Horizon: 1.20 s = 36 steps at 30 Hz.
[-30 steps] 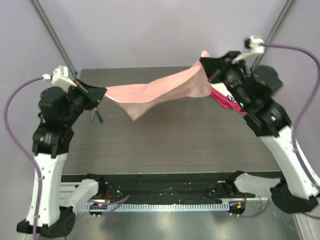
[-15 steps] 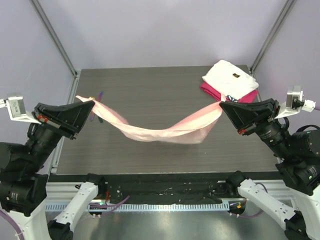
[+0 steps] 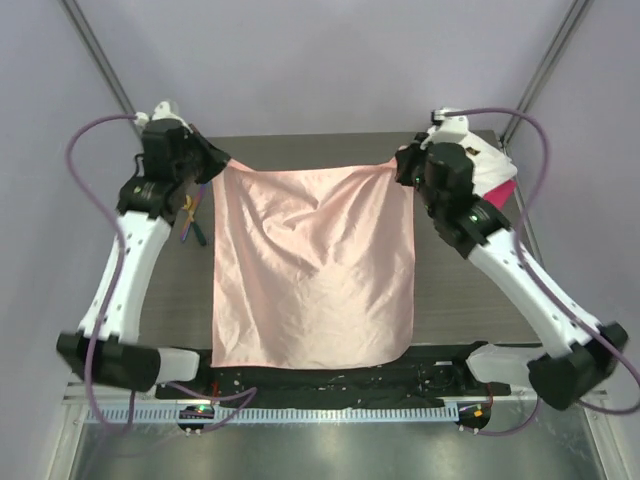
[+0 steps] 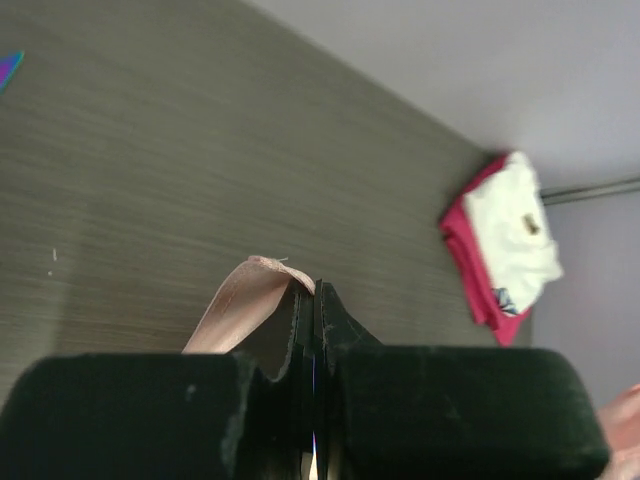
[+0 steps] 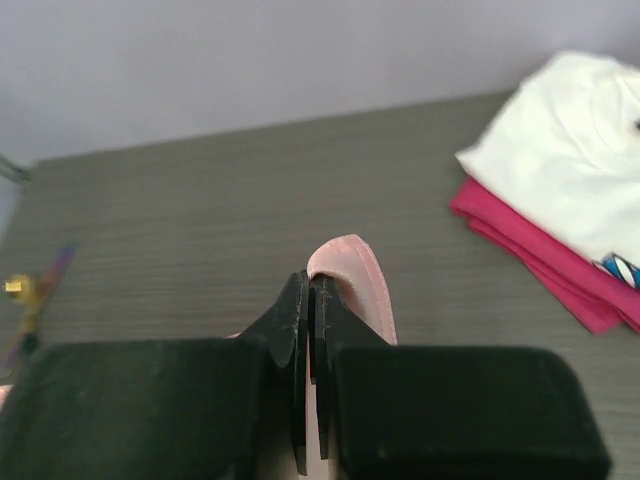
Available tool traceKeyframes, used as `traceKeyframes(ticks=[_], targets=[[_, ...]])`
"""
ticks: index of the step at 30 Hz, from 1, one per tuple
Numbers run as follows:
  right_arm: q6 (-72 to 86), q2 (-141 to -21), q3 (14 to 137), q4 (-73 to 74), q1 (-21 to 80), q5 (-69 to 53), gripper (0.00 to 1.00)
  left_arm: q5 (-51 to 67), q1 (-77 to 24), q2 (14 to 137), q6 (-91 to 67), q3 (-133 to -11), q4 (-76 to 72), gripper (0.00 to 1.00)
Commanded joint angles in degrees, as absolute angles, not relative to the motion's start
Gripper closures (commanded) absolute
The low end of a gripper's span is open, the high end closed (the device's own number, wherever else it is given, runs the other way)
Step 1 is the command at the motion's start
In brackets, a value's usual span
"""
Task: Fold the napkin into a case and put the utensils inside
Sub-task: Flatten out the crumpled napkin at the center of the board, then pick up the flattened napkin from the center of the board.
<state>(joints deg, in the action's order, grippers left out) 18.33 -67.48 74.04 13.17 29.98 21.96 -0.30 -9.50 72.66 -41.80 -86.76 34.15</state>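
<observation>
We hold the napkin spread over the table, left gripper and right gripper each clamped on a far corner, 11 and 1 o'clock. Its 6 o'clock hem overhangs; once released, it may slide off or cover the utensils at 10 o'clock

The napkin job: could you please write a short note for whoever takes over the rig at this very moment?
Left gripper: shut on the far left corner of the napkin.
Right gripper: shut on its far right corner.
Napkin: spread open and unfolded, reaching the near edge of the table.
Utensils: on the table beside the napkin's left edge, not in any gripper.
Done: napkin spread out.
Left: fold it into a case, then put the utensils inside.
The white cloth on the magenta cloth, far right, is not part of the job.
</observation>
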Motion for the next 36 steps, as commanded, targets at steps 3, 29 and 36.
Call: traceKeyframes(ticks=[3,29,36], targets=[[21.4,-85.3,70.5,0.1,16.8,15.8,0.99,3.2,-5.1,91.7,-45.2,-86.4,24.3,1.0],[20.3,-147.5,145.3,23.8,8.8,-1.0,0.38,-2.2,-0.4,134.4,-37.8,-131.6,30.9,0.33],[24.8,-122.9,109.9,23.5,8.9,2.8,0.34,2.3,-1.9,113.2,-41.1,-102.3,31.4,0.37]])
